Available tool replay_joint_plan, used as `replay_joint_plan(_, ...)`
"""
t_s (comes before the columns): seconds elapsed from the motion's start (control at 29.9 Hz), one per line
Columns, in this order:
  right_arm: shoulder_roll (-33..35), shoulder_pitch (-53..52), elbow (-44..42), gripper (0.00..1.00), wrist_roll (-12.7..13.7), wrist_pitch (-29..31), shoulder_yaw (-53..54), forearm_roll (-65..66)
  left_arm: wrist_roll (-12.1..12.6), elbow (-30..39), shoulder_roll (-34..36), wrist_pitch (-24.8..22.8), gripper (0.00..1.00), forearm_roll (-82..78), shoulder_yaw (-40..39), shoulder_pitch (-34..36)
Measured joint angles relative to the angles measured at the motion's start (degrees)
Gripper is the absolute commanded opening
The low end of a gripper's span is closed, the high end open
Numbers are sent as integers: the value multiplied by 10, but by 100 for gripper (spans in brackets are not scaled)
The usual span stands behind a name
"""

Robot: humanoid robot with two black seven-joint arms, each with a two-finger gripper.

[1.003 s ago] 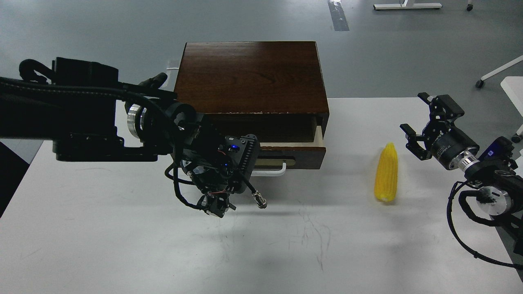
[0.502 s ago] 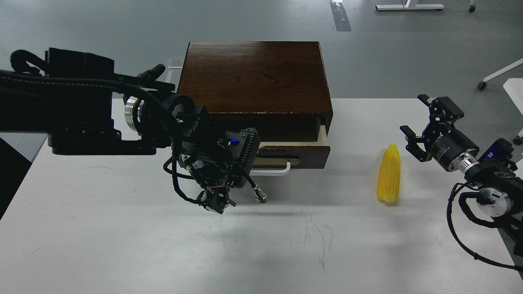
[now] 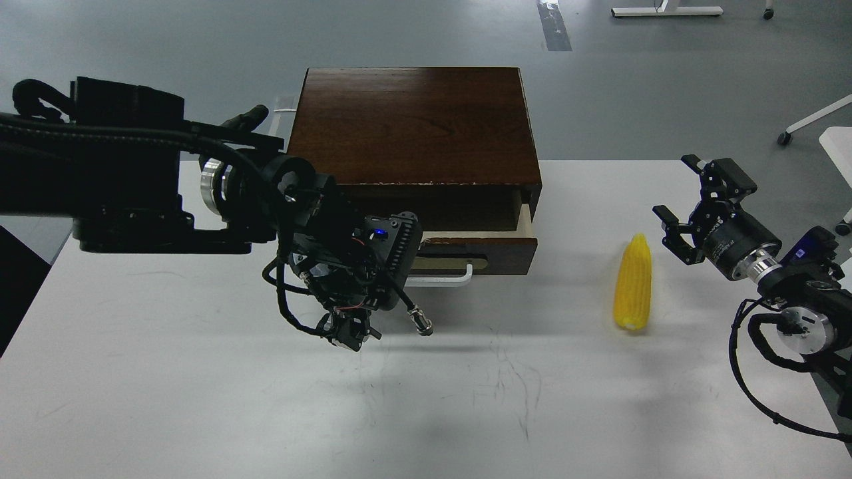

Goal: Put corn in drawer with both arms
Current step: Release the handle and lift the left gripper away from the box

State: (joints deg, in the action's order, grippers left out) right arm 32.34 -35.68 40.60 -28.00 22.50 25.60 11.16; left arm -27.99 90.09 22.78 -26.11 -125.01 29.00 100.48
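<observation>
The yellow corn (image 3: 633, 283) lies on the white table, right of the cabinet, with its tapered end pointing away from me. The dark brown drawer (image 3: 496, 249) is pulled out a little and shows its pale inner side. The white bar handle (image 3: 452, 278) sticks out to the right of my left gripper. My left gripper (image 3: 414, 265) is at the handle's left part. Its fingers are hidden behind the black wrist body. My right gripper (image 3: 679, 189) is open and empty, just right of the corn's far tip and apart from it.
The boxy brown cabinet (image 3: 413, 123) stands at the table's far edge. Loose cables and a connector (image 3: 421, 324) hang below my left wrist, over the table (image 3: 200, 399). White furniture legs (image 3: 809, 120) stand on the floor at the right.
My left wrist has shifted slightly left and up by the handle. The drawer, the corn and the right arm have hardly moved; the view itself has shifted a little.
</observation>
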Motion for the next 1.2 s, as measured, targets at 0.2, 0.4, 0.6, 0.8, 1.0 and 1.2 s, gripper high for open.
replay_joint_plan(0.2, 0, 0, 0, 100, 0, 0, 0, 0, 0, 37, 25, 0, 91, 0, -15, 25)
replay_joint_plan(0.4, 2, 0, 0, 100, 0, 0, 0, -1, 0, 79, 87, -1, 96, 0, -55, 35)
replay_joint_plan(0.6, 7, 1, 0, 100, 0, 0, 0, -1, 0, 84, 161, 25, 98, 42, -115, 13)
replay_joint_plan(0.8, 7, 1, 0, 100, 0, -3, -1, -1, 0, 69, 230, 64, 98, 212, -149, -8)
replay_joint_plan(1.0, 9, 1, 2, 100, 0, -4, -1, -1, 0, 46, 309, 120, 98, 437, -152, -90)
replay_joint_plan(1.2, 11, 1, 2, 100, 0, -4, -1, -1, 0, 27, 362, 152, 98, 710, -154, -162)
